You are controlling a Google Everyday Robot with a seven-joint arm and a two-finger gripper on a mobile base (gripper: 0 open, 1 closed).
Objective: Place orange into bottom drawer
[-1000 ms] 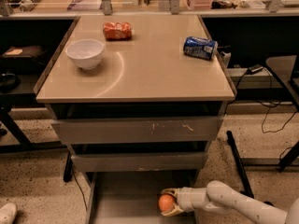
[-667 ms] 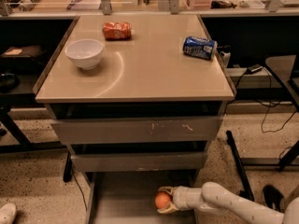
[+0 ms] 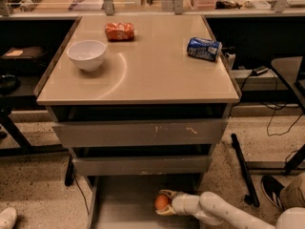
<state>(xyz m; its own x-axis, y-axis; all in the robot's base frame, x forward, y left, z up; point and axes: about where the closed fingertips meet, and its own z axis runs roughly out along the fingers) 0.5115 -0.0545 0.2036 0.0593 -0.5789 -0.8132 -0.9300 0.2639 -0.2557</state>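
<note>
The orange (image 3: 161, 202) is a small round fruit held in my gripper (image 3: 164, 202), which is shut on it. My white arm (image 3: 224, 213) reaches in from the lower right. The gripper and orange hang low over the flat grey floor of the bottom drawer (image 3: 124, 204), which is pulled open below the two upper drawer fronts. The orange sits toward the drawer's right side.
A white bowl (image 3: 86, 55), a red-orange can and a blue can (image 3: 204, 48) lie on the beige tabletop (image 3: 143, 75). The scratched drawer front (image 3: 138, 132) and a narrower one (image 3: 140, 166) are above the gripper. A black shoe (image 3: 272, 190) is at right.
My gripper has carried the orange a little to the left and further in over the bottom drawer's floor. The things on the tabletop have not moved.
</note>
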